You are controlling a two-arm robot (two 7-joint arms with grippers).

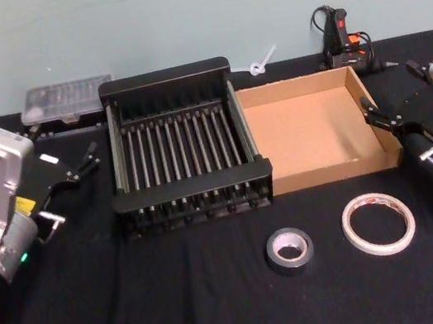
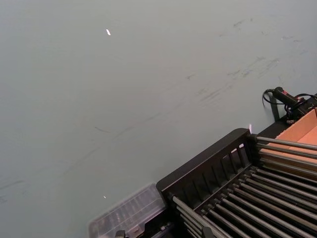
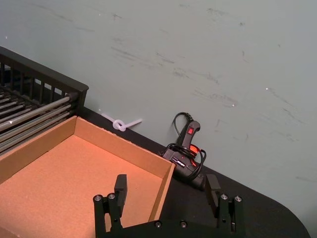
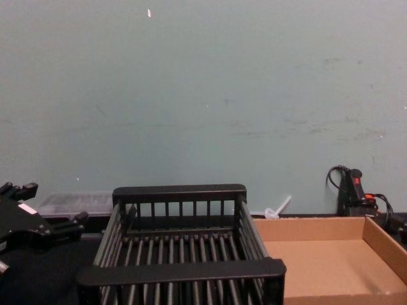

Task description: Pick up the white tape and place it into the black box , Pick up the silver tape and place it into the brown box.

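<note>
The white tape (image 1: 378, 222) lies flat on the black table (image 1: 101, 316), near the front edge and right of centre, with its hole facing up. The silver tape (image 1: 289, 250) lies flat just to its left, close beside it but not touching, hole also facing up. Being round and flat, neither roll has a long axis; each can be gripped across its ring from any side, from above.

The black box (image 1: 184, 147) stands at the centre of the table with the brown box (image 1: 311, 128) touching its right side. Both are seen to be empty, and both lie farther from the robot than the two rolls.

The right gripper (image 1: 389, 116) is held at the right wall of the brown box, above the table. In the right wrist view its fingers (image 3: 120, 187) are seen set wide apart with nothing between them. The left gripper (image 1: 71, 172) is held to the left of the black box, raised; its fingers are parted and nothing is held.

The deciding relation: both rolls lie nearer than, and to the left of, the right gripper, and well apart from the left gripper, which is separated from them by the black box. The right arm is therefore judged the nearer one for either roll. A move toward the near side and downward is required, followed by a carry across to the far left for the white tape.
</note>
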